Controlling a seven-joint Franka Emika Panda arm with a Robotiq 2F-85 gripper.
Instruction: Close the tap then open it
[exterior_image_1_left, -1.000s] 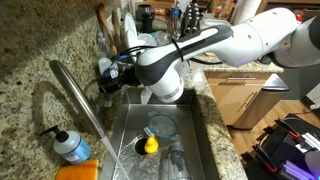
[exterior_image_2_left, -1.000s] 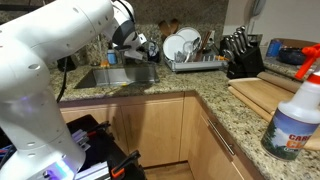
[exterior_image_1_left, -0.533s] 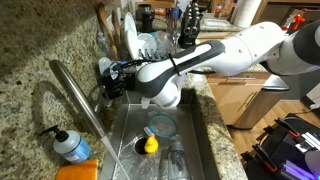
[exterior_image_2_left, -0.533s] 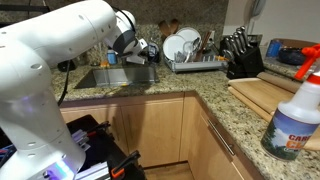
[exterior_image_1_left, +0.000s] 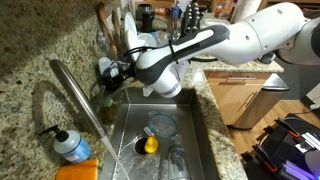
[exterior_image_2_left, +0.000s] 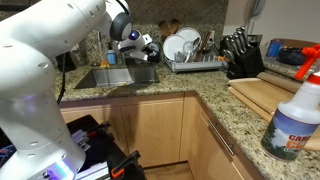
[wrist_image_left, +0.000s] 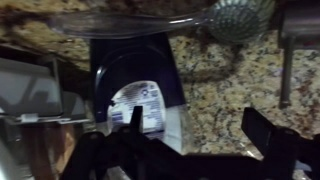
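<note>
The tap (exterior_image_1_left: 82, 105) is a long brushed-steel spout that runs diagonally over the sink (exterior_image_1_left: 195, 140) in an exterior view. My gripper (exterior_image_1_left: 108, 74) hovers over the granite counter behind the sink, near the far end of the spout. In the wrist view its two dark fingers (wrist_image_left: 200, 130) are spread apart with granite and part of a dark blue bottle between them. A clear-handled dish brush with a round head (wrist_image_left: 238, 16) crosses the top of that view. The tap's handle shows at the right of that view.
A clear soap bottle with blue liquid (exterior_image_1_left: 70, 146) stands beside the tap. A yellow object (exterior_image_1_left: 150, 144) and a glass bowl (exterior_image_1_left: 162, 124) lie in the sink. A dark blue bottle (wrist_image_left: 135, 85) stands by my left finger. A dish rack (exterior_image_2_left: 207, 62), knife block (exterior_image_2_left: 243, 55) and spray bottle (exterior_image_2_left: 297, 115) are further along.
The forearm moved sideways. The gripper has shifted slightly along the counter near the far end of the tap. It stays open.
</note>
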